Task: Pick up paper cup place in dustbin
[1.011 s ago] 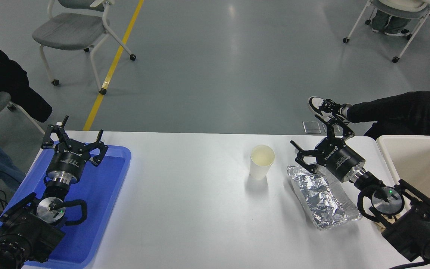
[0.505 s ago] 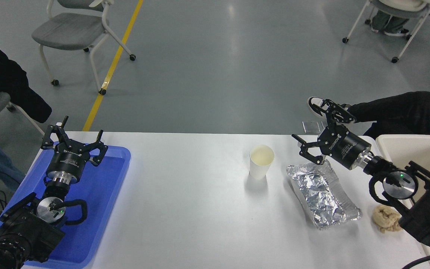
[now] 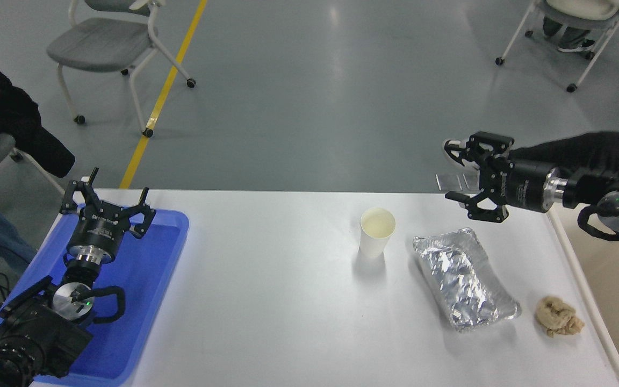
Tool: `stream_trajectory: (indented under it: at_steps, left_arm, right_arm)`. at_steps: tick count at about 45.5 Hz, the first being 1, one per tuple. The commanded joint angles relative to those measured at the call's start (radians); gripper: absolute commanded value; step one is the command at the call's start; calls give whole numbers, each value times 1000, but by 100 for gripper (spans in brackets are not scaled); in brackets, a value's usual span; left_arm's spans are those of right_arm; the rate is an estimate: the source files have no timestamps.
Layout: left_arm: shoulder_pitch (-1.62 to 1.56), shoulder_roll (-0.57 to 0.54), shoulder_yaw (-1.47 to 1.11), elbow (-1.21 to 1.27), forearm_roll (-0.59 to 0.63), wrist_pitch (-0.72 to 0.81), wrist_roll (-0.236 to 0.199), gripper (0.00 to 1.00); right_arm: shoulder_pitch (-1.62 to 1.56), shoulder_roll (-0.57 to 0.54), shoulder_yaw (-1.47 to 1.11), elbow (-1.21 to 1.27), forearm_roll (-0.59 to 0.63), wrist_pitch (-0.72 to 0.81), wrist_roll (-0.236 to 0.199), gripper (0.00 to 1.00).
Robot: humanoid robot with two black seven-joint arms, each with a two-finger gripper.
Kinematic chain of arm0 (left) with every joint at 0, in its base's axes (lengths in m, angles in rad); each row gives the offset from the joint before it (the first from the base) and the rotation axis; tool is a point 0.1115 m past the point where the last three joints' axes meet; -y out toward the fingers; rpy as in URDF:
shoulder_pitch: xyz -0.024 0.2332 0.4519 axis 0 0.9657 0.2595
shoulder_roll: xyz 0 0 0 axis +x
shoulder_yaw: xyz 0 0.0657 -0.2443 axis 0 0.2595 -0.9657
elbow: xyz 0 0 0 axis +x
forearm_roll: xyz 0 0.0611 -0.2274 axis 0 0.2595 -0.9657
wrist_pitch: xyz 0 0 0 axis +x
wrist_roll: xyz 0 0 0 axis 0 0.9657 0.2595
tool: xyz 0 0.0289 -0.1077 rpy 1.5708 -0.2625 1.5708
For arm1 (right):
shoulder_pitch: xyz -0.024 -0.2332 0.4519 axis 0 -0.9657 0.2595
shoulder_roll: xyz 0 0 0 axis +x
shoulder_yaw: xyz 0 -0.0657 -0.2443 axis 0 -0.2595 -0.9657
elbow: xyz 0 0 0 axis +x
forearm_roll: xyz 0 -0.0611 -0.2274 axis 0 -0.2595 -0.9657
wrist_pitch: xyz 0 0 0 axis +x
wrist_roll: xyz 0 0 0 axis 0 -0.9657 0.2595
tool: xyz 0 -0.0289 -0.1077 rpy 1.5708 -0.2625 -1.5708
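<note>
Over the far right of the white surface (image 3: 266, 301), the right claw (image 3: 462, 174) points leftward from a level arm, fingers spread wide and holding nothing, well apart from the paper cup (image 3: 377, 232), which stands upright near the middle with the crumpled foil tray (image 3: 465, 277) just to its right. The dustbin (image 3: 583, 301) sits at the right edge beside a crumpled brownish wad (image 3: 558, 317). At lower left, the left claw (image 3: 106, 200) hangs spread wide above a blue tray (image 3: 143, 290); beyond lie grey floor, a yellow line (image 3: 164, 91) and wheeled chairs (image 3: 110, 48).
</note>
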State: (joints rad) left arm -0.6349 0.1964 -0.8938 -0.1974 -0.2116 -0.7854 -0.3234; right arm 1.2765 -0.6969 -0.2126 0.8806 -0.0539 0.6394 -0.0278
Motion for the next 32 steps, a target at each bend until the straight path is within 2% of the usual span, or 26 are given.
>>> stream_trajectory:
  at_steps: [1, 9, 16, 23, 32]
  left_arm:
    - [0, 0, 1, -1, 0, 0, 0, 100]
    - [1, 0, 1, -1, 0, 0, 0, 100]
    - [1, 0, -1, 3, 0, 0, 0, 100]
    - [1, 0, -1, 0, 0, 0, 0, 100]
    - [1, 2, 1, 3, 0, 0, 0, 100]
  right_arm:
    - [306, 2, -399, 99, -121, -1, 0, 100]
    - [441, 23, -505, 238, -213, -14, -3, 100]
    - [553, 114, -614, 285, -284, -18, -4, 100]
    - [675, 240, -763, 311, -293, -17, -3, 100]
    - [828, 346, -890, 446, -293, -9, -4, 100]
